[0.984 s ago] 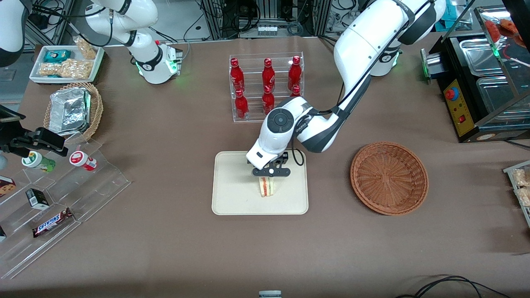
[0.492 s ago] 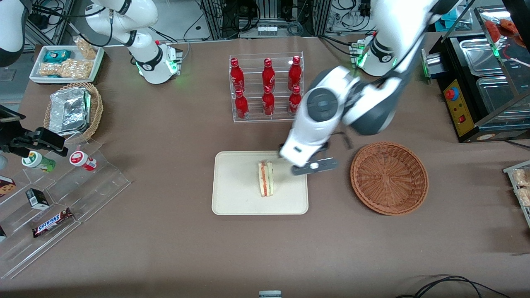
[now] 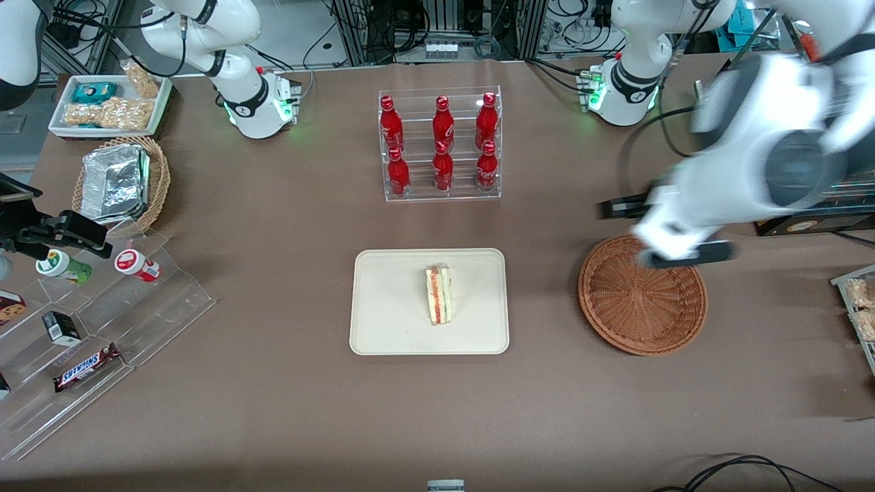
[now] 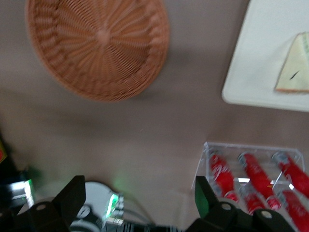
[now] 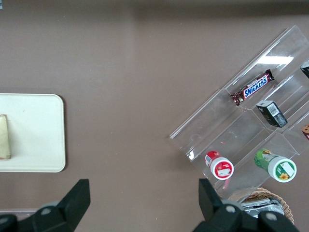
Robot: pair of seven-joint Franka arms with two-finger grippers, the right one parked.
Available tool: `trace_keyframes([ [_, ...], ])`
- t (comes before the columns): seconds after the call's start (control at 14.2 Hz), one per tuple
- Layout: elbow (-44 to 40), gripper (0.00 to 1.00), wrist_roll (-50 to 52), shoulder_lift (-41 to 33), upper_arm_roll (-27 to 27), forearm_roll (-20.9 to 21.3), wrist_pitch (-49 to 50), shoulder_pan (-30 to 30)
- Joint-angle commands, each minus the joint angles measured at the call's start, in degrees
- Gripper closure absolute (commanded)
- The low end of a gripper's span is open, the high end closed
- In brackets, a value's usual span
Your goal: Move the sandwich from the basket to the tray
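Resting on the tray (image 3: pixel 383 328), sandwich (image 3: pixel 439 295) looks soft, light; grip its bread faces gently. Tool (image 3: pixel 666 232) hovers above the basket (image 3: pixel 642 314), fingers apart, empty.

Front view: high above the table, looking steeply down over its whole width. Left wrist view: raised, facing down past the gripper (image 4: pixel 137 208) onto basket (image 4: pixel 98 46), tray (image 4: pixel 251 72) corner, sandwich (image 4: pixel 294 65) and red bottles (image 4: pixel 256 176), all shared with the front view. Right wrist view: downward, sharing tray (image 5: pixel 38 130) edge and clear snack rack (image 5: pixel 251 125).
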State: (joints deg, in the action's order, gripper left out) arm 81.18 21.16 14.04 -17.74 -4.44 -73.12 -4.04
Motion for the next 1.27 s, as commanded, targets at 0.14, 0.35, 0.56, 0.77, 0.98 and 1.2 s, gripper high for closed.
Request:
trace_keyframes([
  [0.14, 1.7, 0.00, -10.0, -5.6, -0.5, -1.0, 4.9, -11.7],
  [0.35, 1.1, 0.00, -9.7, -6.8, -0.4, 2.4, 5.0, -12.4],
  [0.56, -3.0, 0.00, -10.3, -7.0, 3.6, 1.8, 4.0, -11.8],
  [0.77, 3.7, 0.00, -10.3, -13.4, 11.2, 2.8, -2.6, -3.0],
  [0.98, 13.5, 0.00, -10.2, -20.3, 11.5, 2.3, -9.9, -1.7],
  [1.2, 12.1, 0.00, -10.6, -20.2, 11.5, 2.6, 0.2, -1.4],
])
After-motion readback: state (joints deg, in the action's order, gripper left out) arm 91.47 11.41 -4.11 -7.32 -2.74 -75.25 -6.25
